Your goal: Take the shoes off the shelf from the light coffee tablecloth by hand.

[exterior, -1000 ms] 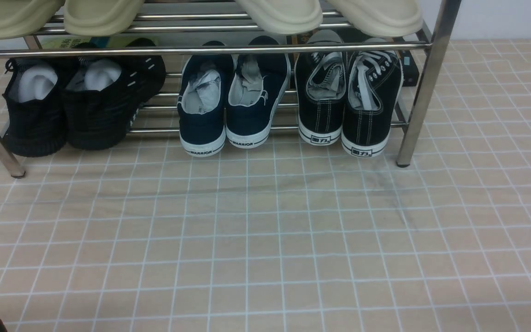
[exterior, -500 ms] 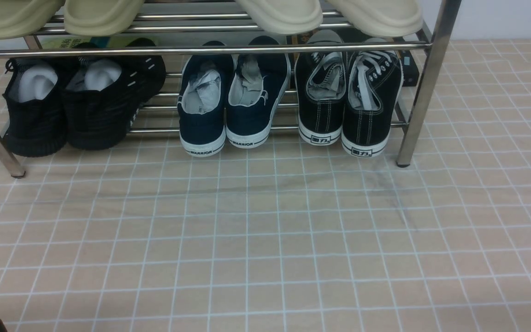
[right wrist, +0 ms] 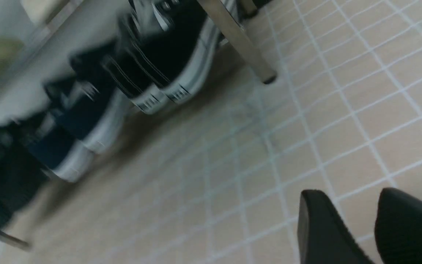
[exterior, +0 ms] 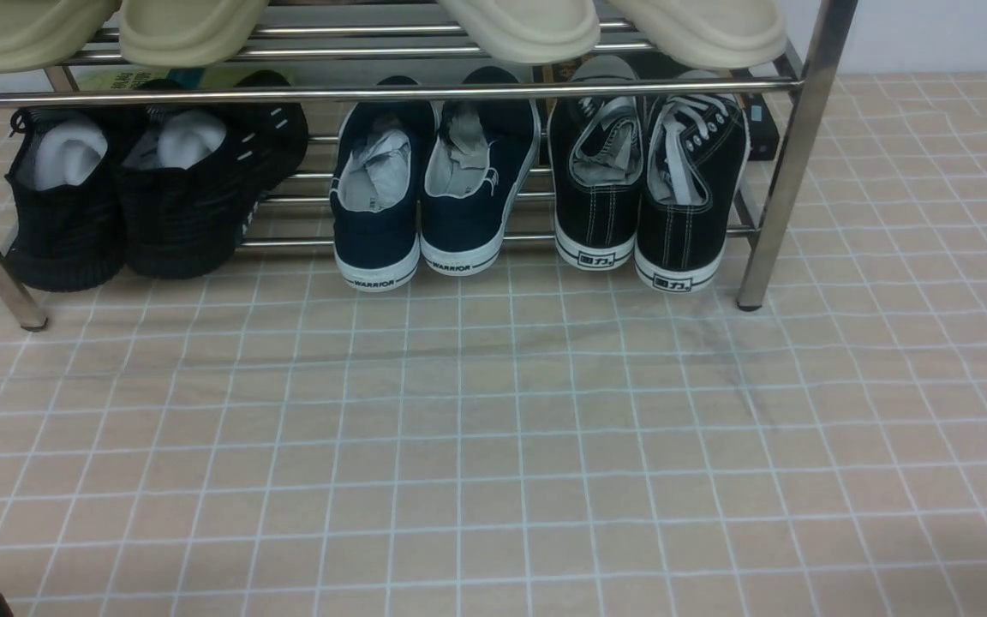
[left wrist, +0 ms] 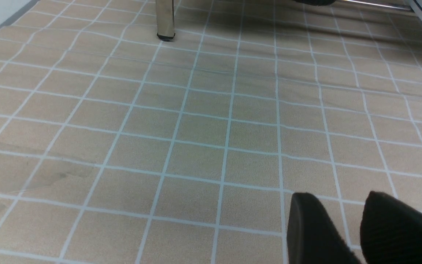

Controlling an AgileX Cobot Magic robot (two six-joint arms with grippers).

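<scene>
Because the black canvas low-top sneakers with white laces and white-banded soles [exterior: 684,244] lie with heels forward on the lower tier of the chrome tube shoe rack [exterior: 425,92], their backs jut past its front bars, which probably makes the heels the easiest part to grip. The rack stands on the pale beige-pink cloth with its grid of thin white lines [exterior: 493,428], and the shoes are yet to be lifted off. The right arm's black pincer [right wrist: 352,191] hangs over the cloth, fingers parted, with nothing between them; the left pincer [left wrist: 339,194] is likewise parted and empty. Above, pale beige clogs [exterior: 528,26] overhang the top tier and limit a reach from overhead. Beside the pair, the upright right front leg [exterior: 780,193] could catch a wide finger, while navy-blue sneakers with WARRIOR heel bands [exterior: 378,244] sit close on the other side. All-black knit sneakers [exterior: 172,218] rest farther left, and a black box [exterior: 759,128] shows behind the pair, so a straight pull forward seems the safest way out
</scene>
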